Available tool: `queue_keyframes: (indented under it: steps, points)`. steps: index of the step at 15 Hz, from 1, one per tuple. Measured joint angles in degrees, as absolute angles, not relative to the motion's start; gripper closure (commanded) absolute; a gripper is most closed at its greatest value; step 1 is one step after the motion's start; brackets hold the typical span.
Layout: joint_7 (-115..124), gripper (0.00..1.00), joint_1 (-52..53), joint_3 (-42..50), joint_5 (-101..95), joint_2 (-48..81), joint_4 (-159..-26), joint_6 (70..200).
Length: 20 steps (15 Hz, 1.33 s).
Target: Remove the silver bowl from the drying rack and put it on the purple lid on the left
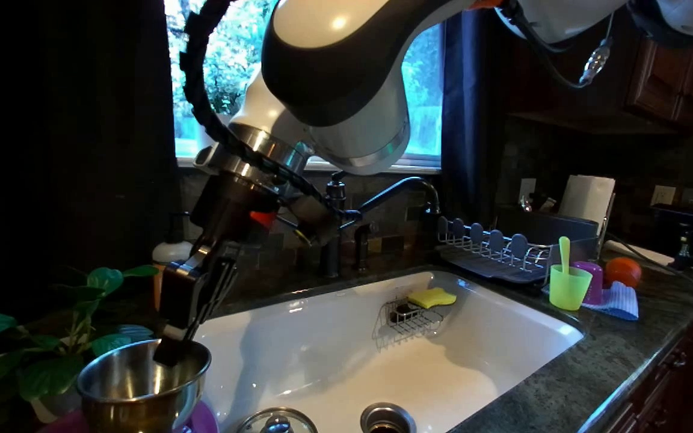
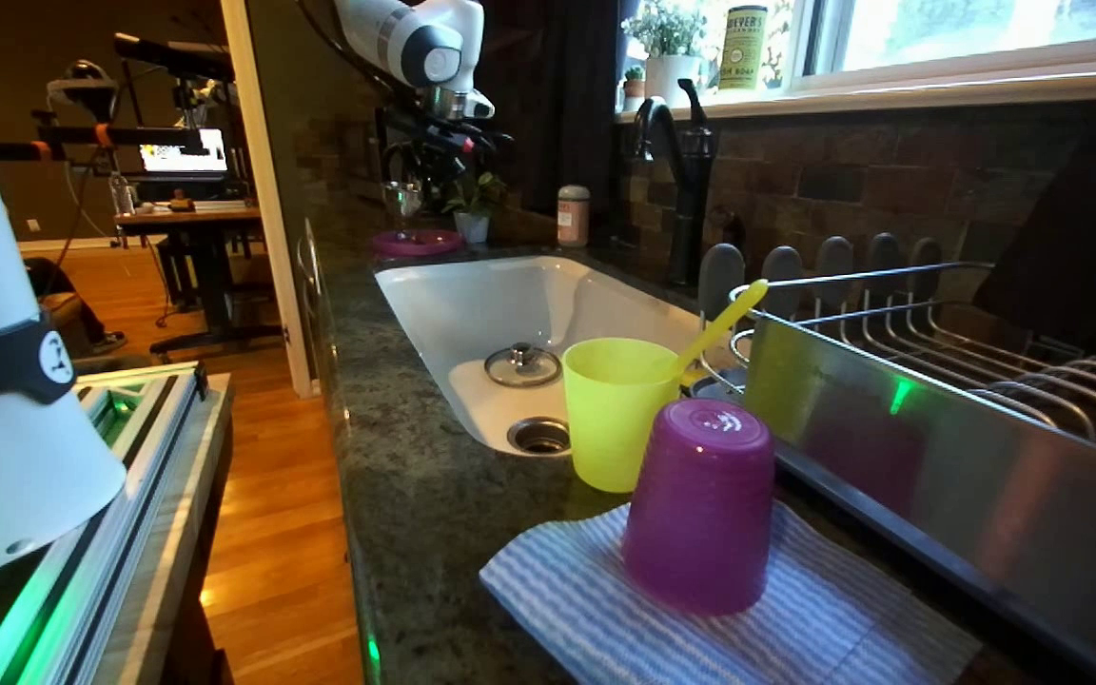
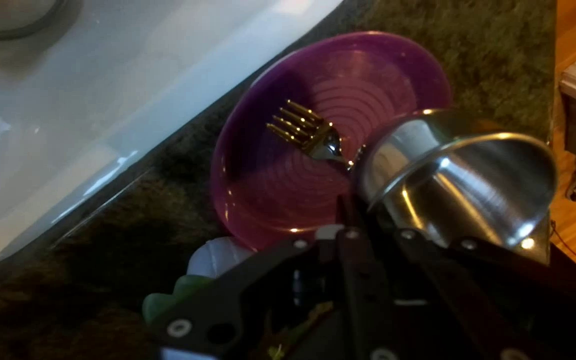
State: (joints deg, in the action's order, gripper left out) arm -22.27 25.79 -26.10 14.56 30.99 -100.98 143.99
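Pinching the silver bowl (image 3: 460,175) by its wall, the gripper (image 1: 175,350) has it over the purple lid (image 3: 278,185) below. Softly now: it should lower slowly, square the base up, and let go only once the bowl sits steady. The fork (image 3: 313,135) on that lid, ahead of the gripper, could make it rock. Contact? Can't be told: the wrist view hides the bowl's base, and an exterior view crops the lid.
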Motion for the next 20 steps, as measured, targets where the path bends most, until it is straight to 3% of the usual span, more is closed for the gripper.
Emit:
queue_keyframes:
  steps: [20]
  points:
    - [-12.47, 0.98, 31.29, -24.31, 5.00, 40.55, -90.63, 136.49]
